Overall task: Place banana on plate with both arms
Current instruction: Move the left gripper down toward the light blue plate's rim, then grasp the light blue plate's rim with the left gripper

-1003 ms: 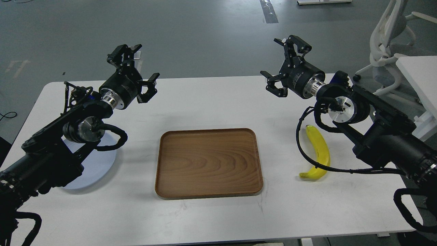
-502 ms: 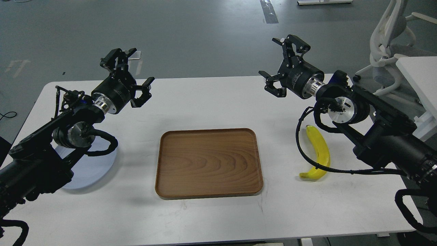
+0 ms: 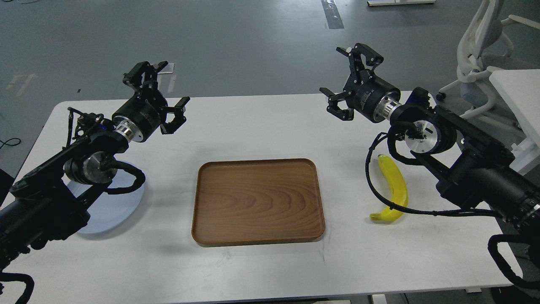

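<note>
The yellow banana [image 3: 394, 186] lies on the white table at the right, partly under my right arm and crossed by its black cable. The pale blue plate [image 3: 114, 207] lies at the left, partly hidden under my left arm. My left gripper [image 3: 159, 93] is open and empty, raised above the table's far left. My right gripper [image 3: 348, 80] is open and empty, raised above the table's far right, well beyond the banana.
A brown wooden tray [image 3: 258, 201] with rounded corners lies in the middle of the table [image 3: 261, 126]. A white chair [image 3: 481, 50] and another white table [image 3: 519, 97] stand at the right.
My left arm and gripper have moved left and slightly toward me, uncovering a little more of the plate. My right gripper has barely shifted.
</note>
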`<state>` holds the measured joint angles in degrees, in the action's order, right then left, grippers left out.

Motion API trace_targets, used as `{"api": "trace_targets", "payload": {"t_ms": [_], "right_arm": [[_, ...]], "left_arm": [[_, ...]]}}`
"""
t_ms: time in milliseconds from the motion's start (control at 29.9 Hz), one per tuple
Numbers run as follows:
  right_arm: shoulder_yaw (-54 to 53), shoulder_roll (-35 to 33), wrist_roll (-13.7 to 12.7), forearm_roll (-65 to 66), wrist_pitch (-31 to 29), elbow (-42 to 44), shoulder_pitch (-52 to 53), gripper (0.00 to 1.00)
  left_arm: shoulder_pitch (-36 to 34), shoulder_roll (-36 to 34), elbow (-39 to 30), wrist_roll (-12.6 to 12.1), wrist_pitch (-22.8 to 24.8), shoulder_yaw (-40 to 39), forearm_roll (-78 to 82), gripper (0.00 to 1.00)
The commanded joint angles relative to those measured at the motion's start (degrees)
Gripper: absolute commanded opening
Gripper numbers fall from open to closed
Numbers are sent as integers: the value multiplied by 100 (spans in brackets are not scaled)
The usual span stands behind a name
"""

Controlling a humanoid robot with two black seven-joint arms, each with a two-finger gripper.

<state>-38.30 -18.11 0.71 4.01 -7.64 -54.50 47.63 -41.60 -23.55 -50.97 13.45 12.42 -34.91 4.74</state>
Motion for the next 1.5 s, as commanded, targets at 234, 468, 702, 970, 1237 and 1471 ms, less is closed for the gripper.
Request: {"api": "trace_targets", "payload": {"t_ms": [234,468,702,970,1237,1471], "right_arm": [[7,-17,17,30,-1,-52,-26,99],[7,0,17,30,-1,-70,-26,99],[139,18,25,39,-1,-70,-17,99],[148,-17,34,39,-1,-61,-34,99],[95,-17,43,39,8,-35,-52,99],[104,-26,43,39,8,-35,-78,99]], "left_arm": [[-6,0,9,79,-29,19,36,98],[-15,-9,8,88,-12,19,62,98],[-15,0,0,79,32,37,106,98],[-103,-281,-141,263,-739,124,3484,98],[196,-2168,-1221,387,-2724,1579,8040,98],[257,-3146,-968,378,-3667,3243,7938,98]]}}
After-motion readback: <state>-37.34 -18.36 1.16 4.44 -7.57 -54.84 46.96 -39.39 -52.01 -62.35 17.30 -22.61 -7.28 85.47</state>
